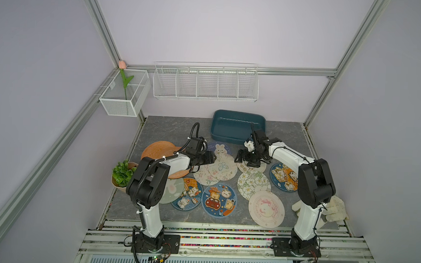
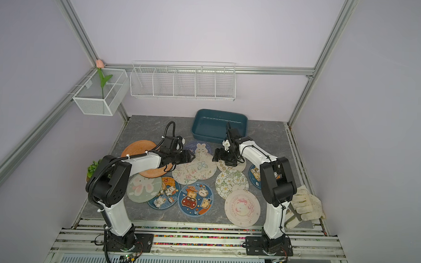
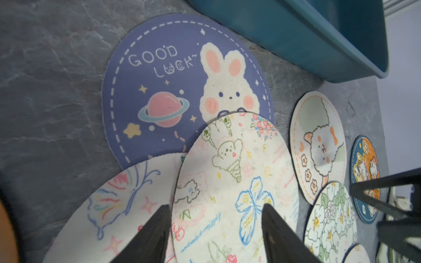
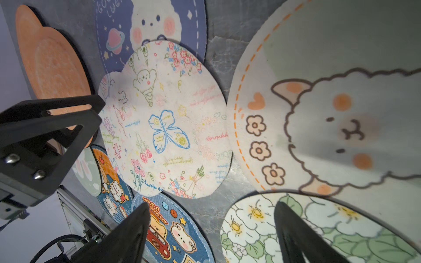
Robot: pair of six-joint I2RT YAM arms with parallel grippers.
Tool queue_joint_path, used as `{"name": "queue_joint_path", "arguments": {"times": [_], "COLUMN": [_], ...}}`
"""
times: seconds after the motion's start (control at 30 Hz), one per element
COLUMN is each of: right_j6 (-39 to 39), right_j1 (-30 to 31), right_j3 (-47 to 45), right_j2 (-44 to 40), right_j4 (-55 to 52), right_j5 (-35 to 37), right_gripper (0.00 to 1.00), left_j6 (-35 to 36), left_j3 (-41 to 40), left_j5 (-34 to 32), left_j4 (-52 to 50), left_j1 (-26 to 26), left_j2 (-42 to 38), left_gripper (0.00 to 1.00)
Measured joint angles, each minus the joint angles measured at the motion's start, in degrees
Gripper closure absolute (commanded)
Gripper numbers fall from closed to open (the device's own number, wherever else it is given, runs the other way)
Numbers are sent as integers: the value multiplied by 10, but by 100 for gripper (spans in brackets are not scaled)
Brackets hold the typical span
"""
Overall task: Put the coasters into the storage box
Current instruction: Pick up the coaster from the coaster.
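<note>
— What is being shown by the left wrist view that is being missed from above?
— The left gripper [image 3: 215,206] is being held with its fingers spread over the butterfly coaster [image 3: 234,164], and nothing is being pinched. Just past its tips, "GOOD LUCK" is being made legible on the purple rabbit coaster [image 3: 182,79]. In both top views that lettering is being lost.
— And by the right wrist view?
— The right gripper [image 4: 210,203] is likewise being held wide apart. The car coaster [image 4: 168,227] is being seen beside one finger and the white-flower coaster [image 4: 250,227] beside the other. The sheep coaster [image 4: 319,113] is being seen ahead, and the orange coasters [image 4: 57,68] farther off.
— What is being caught only from above?
— The white gloves [image 1: 333,208] by the right arm's base, and the potted plant [image 1: 123,173] by the left arm's elbow.
— Where is the storage box being found?
— The storage box [image 1: 226,137] is being seen beyond both grippers. All the coasters in view are being seen on the table [image 1: 168,127], outside it. Farther still, a pink tulip [image 1: 122,64] is being held in the mesh basket [image 1: 118,106].
— How are the arms being posed?
— Both are being bent at the elbow. The grippers are being pointed toward each other, near but apart, low over the coasters.
</note>
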Motion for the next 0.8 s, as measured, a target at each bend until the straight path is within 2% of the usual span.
{"name": "queue_joint_path", "arguments": {"times": [0.4, 0.8], "right_j6": [17, 30], "right_j1": [39, 43], "right_j3": [17, 36], "right_j2": [46, 70], "right_j4": [-2, 0], "right_j5": [28, 46], "right_gripper": [20, 24], "left_j6": [3, 13], "left_j3": [76, 111], "left_j5": [-20, -26], "left_j4": [-146, -209], "left_j1": [-3, -4], "left_j2": [16, 54], "left_gripper": [44, 47]}}
